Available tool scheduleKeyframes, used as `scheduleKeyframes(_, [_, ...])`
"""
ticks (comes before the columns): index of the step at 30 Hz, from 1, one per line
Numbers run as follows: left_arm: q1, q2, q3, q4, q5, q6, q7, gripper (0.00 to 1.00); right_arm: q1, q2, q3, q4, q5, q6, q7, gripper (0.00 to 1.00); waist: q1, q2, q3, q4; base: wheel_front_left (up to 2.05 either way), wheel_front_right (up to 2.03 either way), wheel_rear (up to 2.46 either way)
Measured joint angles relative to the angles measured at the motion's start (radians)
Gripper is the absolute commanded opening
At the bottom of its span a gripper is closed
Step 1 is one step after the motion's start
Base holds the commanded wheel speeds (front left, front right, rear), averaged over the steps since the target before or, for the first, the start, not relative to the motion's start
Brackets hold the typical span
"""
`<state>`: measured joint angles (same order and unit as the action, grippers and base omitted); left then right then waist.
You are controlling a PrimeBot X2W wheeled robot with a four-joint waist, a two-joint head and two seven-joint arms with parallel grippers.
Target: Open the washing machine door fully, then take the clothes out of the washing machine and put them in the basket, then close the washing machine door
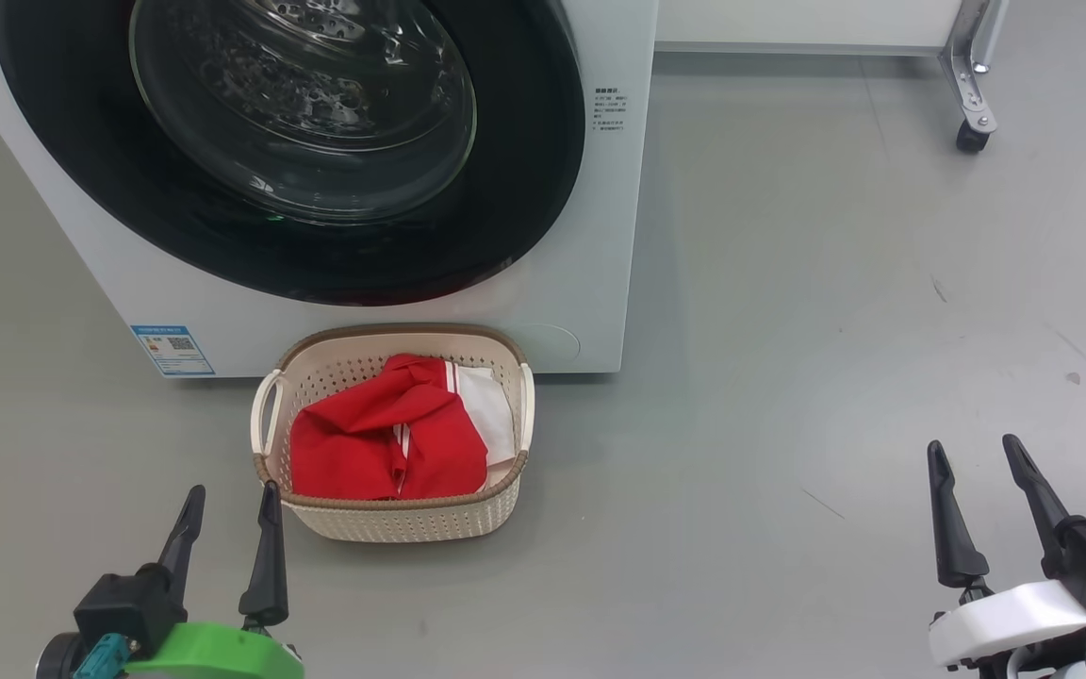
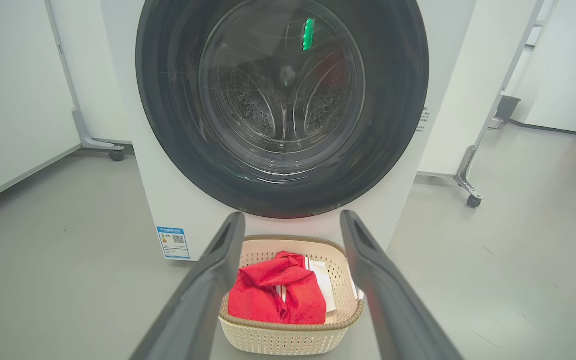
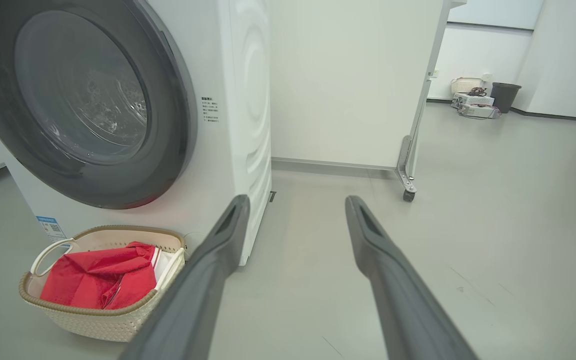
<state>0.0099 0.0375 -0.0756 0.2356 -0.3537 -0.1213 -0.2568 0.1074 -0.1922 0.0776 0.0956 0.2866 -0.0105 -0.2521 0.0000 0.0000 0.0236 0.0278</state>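
Note:
The white washing machine stands before me with its round black-rimmed door shut flat against the front; through the glass bowl the steel drum shows. On the floor just in front sits the cream basket, holding the red white-striped clothes and a white piece. My left gripper is open, its fingers beside the basket's near left corner, holding nothing. Far off to the right, my right gripper hangs open and empty over bare floor. The basket lies between the left fingers in the left wrist view.
A blue label sticker is on the machine's lower left front. A white partition on castors stands behind to the right. In the right wrist view a dark bin and boxes sit by the far wall. Grey floor stretches to the right.

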Motion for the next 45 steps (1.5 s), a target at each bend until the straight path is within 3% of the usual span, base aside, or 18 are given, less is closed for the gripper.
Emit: scheduleKeyframes(45, [0.009,0.0,-0.005,0.005,-0.006,-0.007,0.0,1.0,0.005,0.03,-0.034,0.007,-0.034,0.036,0.0,1.0,0.0,0.0,-0.009,0.003,0.0,0.0,0.0])
